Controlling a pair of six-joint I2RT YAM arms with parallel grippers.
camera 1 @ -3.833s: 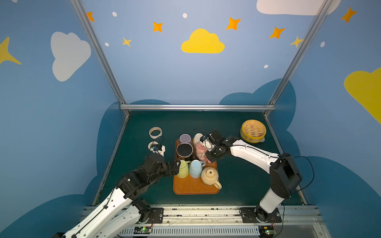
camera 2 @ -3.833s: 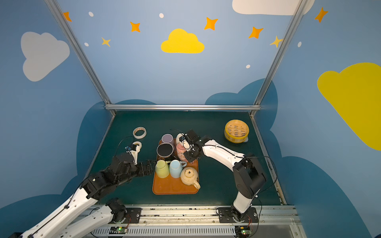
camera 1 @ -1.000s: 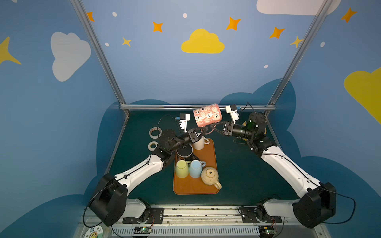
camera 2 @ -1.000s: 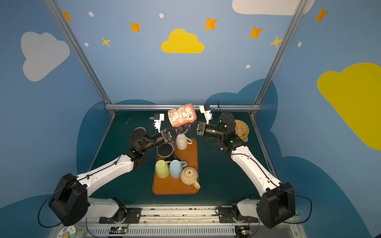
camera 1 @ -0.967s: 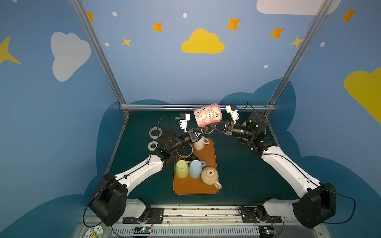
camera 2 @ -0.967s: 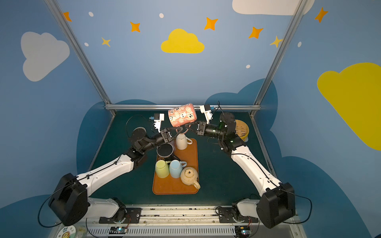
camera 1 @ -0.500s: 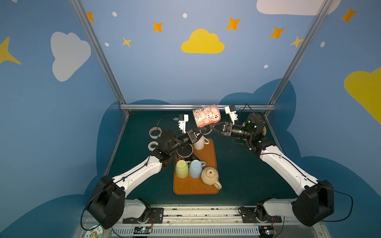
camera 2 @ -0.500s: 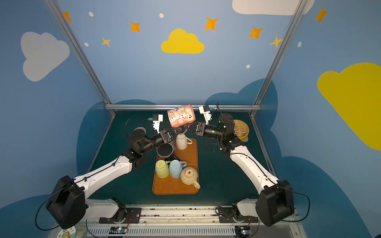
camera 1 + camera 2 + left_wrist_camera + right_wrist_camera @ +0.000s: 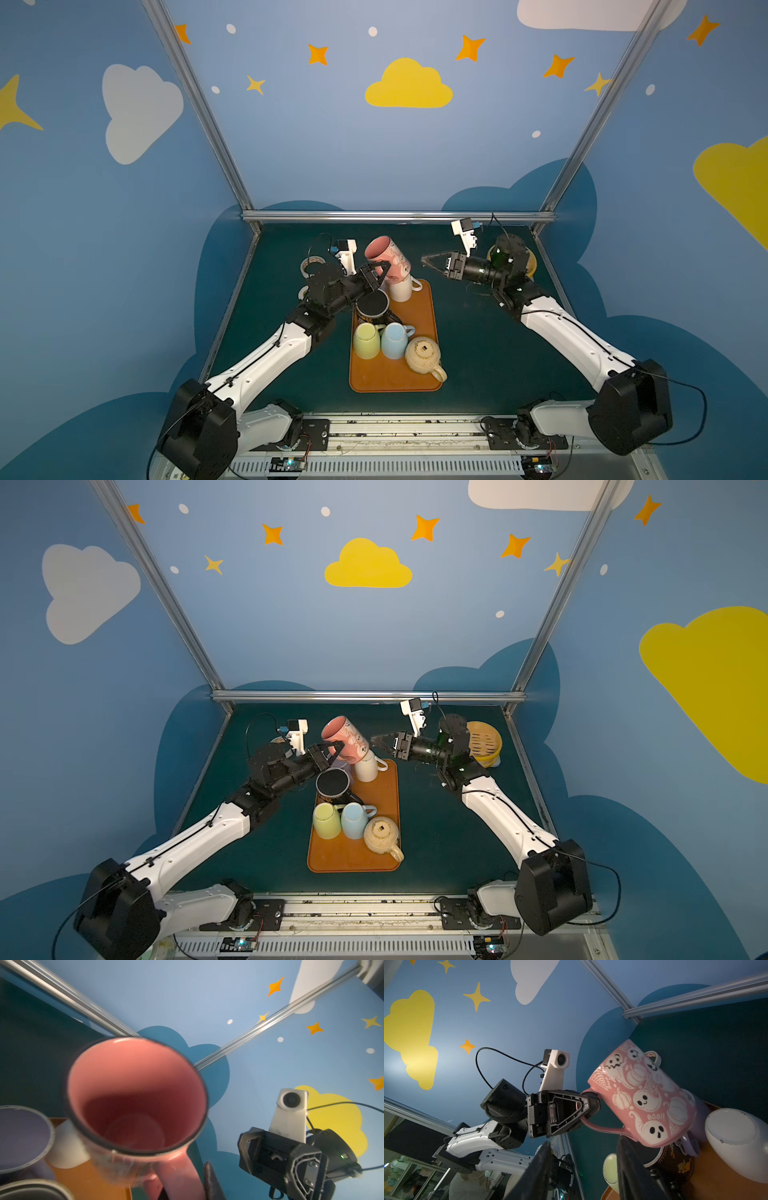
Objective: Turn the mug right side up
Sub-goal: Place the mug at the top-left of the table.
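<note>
In both top views, my left gripper (image 9: 381,270) is clamped on the glossy pink mug (image 9: 388,257), tilted above the tray's (image 9: 422,316) far end; my right gripper (image 9: 428,261) stands open, empty, nearby. Left wrist view: the mug's (image 9: 135,1095) smooth pink inside and dark rim. Right wrist view: the grip is on the handle (image 9: 602,1127), beside raised white ghosts, pumpkins and "BOO!!".

The left fingers (image 9: 377,273) clamp the tilted pink mug (image 9: 390,255).

left arm reaches forward, pincer (image 9: 381,269) clamped on the mug (image 9: 390,257) handle. right arm raised, pincer (image 9: 430,261) parted and empty, pointing toward the left.
</note>
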